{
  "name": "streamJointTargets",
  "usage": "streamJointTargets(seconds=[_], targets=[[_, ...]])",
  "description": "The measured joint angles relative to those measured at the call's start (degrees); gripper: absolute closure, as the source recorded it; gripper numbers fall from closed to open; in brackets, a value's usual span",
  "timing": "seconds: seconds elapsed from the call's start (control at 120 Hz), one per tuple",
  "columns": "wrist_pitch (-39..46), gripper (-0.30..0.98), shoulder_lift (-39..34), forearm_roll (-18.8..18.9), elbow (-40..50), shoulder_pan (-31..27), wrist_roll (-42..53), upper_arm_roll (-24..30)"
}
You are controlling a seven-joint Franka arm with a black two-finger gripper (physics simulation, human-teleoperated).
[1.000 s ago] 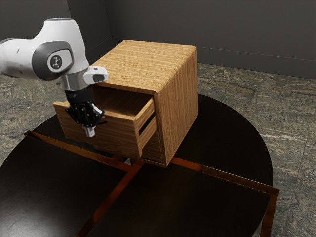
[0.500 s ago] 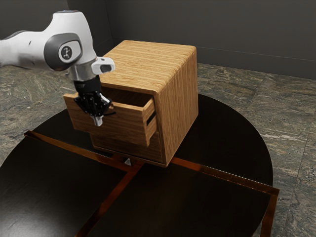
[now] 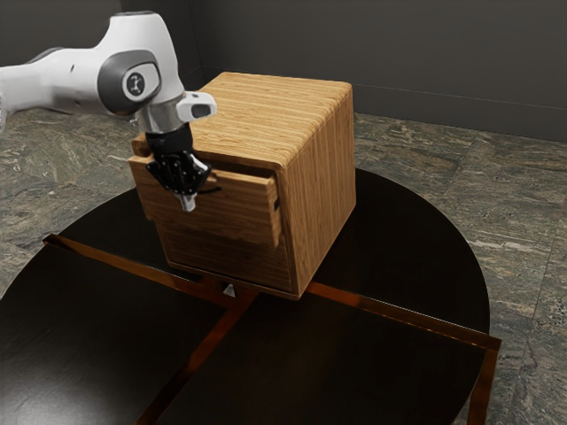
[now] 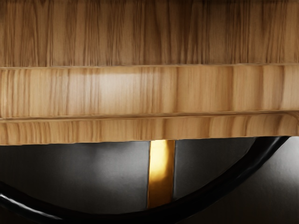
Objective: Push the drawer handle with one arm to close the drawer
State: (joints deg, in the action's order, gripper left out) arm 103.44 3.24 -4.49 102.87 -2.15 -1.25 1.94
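While the upper drawer [image 3: 239, 212] sits slightly out of the wooden cabinet [image 3: 324, 177] on the round dark surface [image 3: 399, 266], the black gripper [image 3: 187, 204] points downward in front of it, fingers together, at the curved black handle [image 4: 233, 178]. Seen from the wrist, the handle bows outward from the drawer's front, with a shiny golden-brown strip [image 4: 160, 172] visible between them.

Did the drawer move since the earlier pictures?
Yes. In the exterior view, the drawer has slid inward, toward the wooden cabinet, which hasn't moved. It still sticks out a little.
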Motion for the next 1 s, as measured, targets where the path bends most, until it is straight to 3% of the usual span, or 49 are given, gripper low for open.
streamJointTargets(seconds=[0.533, 0.583, 0.667, 0.783, 0.883, 1.0], targets=[[0.0, 0.78, 5.7, 0.0, -7.2, -1.5, -0.4, 0.0], [-0.1, 0.78, 3.3, 0.0, -6.1, -1.7, -0.6, 0.0], [-1.8, 0.78, -6.8, -0.1, -1.6, -2.6, -1.0, 0.3], [-11.3, 0.52, -18.2, -0.3, -2.4, -1.7, 1.4, 3.9], [-18.3, 0.32, -20.2, -0.5, -5.4, -1.1, 7.5, 5.1], [-24.0, 0.19, -20.6, -0.3, -7.4, -1.0, 13.6, 5.2]])
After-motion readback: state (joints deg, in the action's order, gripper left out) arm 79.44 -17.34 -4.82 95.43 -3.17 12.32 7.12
